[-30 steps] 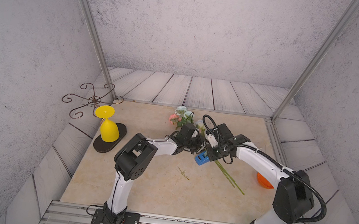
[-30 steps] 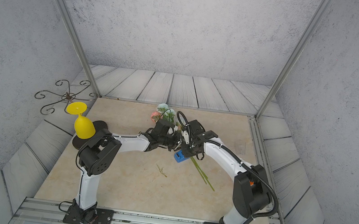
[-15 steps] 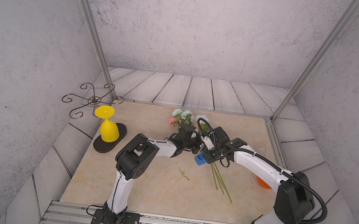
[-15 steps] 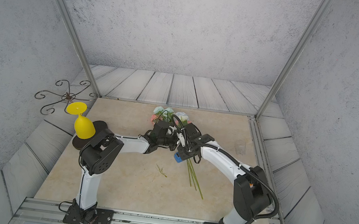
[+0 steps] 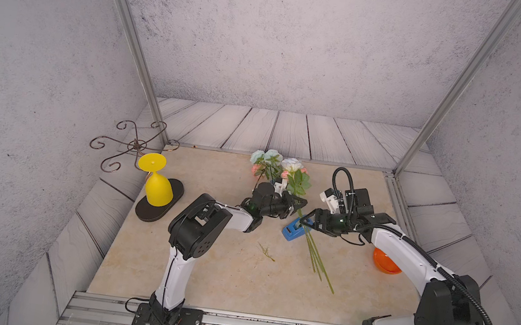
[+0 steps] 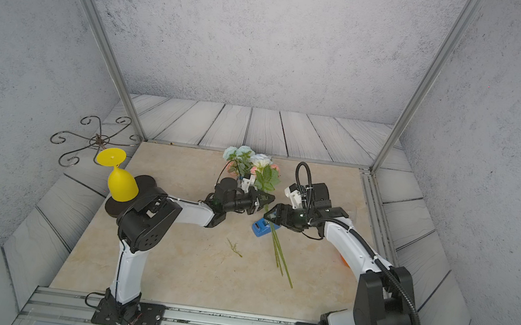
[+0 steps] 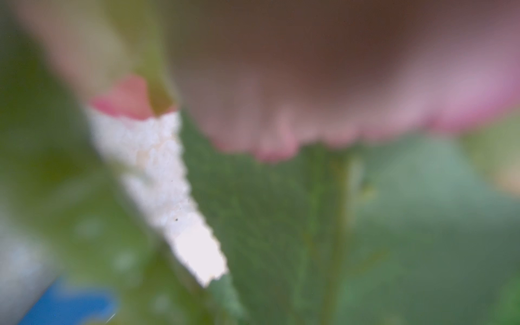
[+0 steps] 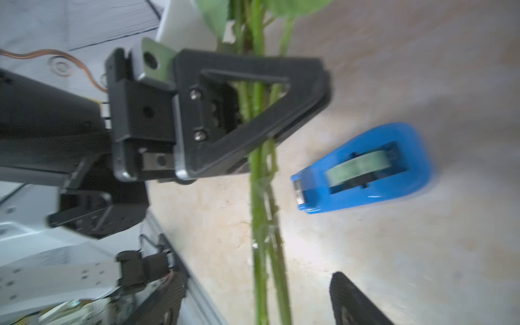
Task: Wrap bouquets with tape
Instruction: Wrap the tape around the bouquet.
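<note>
The bouquets (image 5: 272, 166) (image 6: 250, 165) stand bunched, blooms toward the back wall and long green stems (image 5: 318, 259) slanting down to the table. My left gripper (image 5: 299, 206) (image 6: 267, 202) is shut on the stems just below the leaves; the right wrist view shows its black fingers (image 8: 253, 112) clamped across them. My right gripper (image 5: 307, 222) (image 6: 271, 216) (image 8: 259, 304) is open, with the stems (image 8: 260, 202) running untouched between its fingers (image 8: 351, 301). The tape (image 5: 292, 232) (image 6: 260, 229) (image 8: 365, 168), in its blue dispenser, lies on the table under both grippers. Blurred leaves (image 7: 281, 211) fill the left wrist view.
An upturned yellow goblet (image 5: 156, 187) sits on a black oval base at the left, with a metal scroll stand (image 5: 133, 146) behind it. A loose green sprig (image 5: 266, 251) lies in front of the dispenser. An orange round object (image 5: 384, 261) sits partly behind my right arm.
My left gripper closed on the stems, and my right gripper opened and released them. The stems' lower ends swung from the right toward the front.
</note>
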`<act>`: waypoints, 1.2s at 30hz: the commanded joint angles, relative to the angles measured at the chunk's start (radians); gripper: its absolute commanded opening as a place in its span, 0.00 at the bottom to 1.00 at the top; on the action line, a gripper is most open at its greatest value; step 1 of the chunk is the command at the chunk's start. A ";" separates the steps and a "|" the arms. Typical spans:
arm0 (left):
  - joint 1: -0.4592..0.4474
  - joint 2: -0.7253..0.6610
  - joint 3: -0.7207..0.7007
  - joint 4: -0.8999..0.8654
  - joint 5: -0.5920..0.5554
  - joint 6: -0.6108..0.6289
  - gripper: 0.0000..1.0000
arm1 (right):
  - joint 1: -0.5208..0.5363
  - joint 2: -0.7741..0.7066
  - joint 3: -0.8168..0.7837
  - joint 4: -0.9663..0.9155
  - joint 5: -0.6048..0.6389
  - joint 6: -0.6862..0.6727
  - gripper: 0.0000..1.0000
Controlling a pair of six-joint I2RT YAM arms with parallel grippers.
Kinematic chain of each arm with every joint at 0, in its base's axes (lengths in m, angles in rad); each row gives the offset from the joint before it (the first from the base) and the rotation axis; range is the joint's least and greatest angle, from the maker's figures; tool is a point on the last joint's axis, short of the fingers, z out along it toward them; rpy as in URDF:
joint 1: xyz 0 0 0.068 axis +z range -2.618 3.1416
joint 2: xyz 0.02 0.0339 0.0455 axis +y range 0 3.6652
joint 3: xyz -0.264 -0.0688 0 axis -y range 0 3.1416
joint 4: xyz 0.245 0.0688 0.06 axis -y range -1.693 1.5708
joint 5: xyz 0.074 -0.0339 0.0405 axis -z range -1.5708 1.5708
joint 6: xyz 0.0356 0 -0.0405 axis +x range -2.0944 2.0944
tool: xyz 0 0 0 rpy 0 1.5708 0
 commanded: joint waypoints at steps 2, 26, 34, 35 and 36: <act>0.003 0.012 0.000 0.233 -0.021 0.009 0.00 | -0.001 0.075 -0.073 0.293 -0.239 0.241 0.78; -0.009 0.061 -0.074 0.462 -0.089 -0.040 0.00 | -0.073 0.263 -0.182 0.701 -0.343 0.474 0.06; -0.006 0.030 -0.076 0.289 -0.043 -0.009 0.02 | -0.062 0.203 -0.024 0.144 -0.176 0.061 0.00; -0.006 0.002 -0.083 0.204 -0.042 0.022 0.07 | -0.054 0.194 0.018 0.036 -0.122 -0.022 0.00; -0.006 -0.027 -0.091 0.116 -0.049 0.056 0.11 | -0.046 0.187 0.053 -0.048 -0.070 -0.085 0.00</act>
